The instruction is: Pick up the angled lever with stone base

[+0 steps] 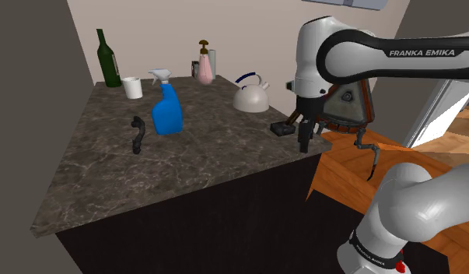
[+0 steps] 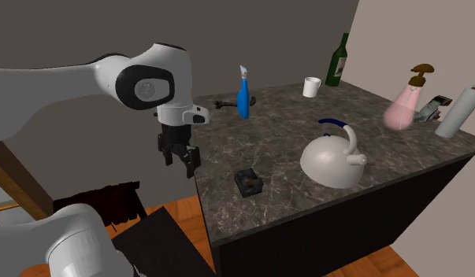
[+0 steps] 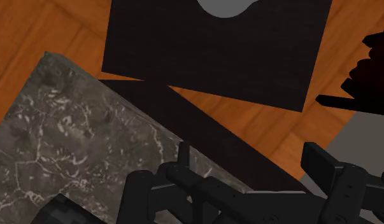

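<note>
End effector hangs just off the bench edge, over the wooden floor, fingers spread and gripping nothing. The angled lever sits on its dark, squarish base on the veined stone top. It's just beside the end effector, on the second exterior view's right, not touching. Further in stand a rounded white kettle and a blue spray bottle.

White Franka arm with glossy rounded shells, dark grey bands at its joints, white FRANKA EMIKA lettering on a black forearm panel, small red mark near the base, all-black two-finger gripper of boxy links
</note>
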Controlling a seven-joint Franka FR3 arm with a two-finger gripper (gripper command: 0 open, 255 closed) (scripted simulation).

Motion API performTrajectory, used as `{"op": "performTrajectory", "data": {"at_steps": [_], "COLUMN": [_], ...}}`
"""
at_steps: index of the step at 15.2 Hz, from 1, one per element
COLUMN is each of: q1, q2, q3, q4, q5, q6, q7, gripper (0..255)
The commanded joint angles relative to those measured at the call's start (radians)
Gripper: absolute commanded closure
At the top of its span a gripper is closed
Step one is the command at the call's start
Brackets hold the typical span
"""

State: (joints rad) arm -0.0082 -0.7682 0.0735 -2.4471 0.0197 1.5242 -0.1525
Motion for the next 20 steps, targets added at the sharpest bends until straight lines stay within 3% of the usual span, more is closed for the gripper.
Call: {"op": "performTrajectory", "data": {"at_steps": [1, 6, 11, 18, 20], "q1": [0.0, 0.026, 0.068, 0.152, 0.154], "q2": [0.0, 0.049, 0.156, 0.379, 0.388], "q3": [0.0, -0.154, -0.297, -0.477, -0.484], "q4": [0.0, 0.052, 0.155, 0.379, 0.375], "q5": [0.0, -0.11, -0.177, -0.167, -0.165], "q6": [0.0, 0.037, 0.086, 0.138, 0.153], "q7": [0.0, -0.325, -0.646, -1.099, -1.117], "gripper": [0, 0, 0, 0, 0]}}
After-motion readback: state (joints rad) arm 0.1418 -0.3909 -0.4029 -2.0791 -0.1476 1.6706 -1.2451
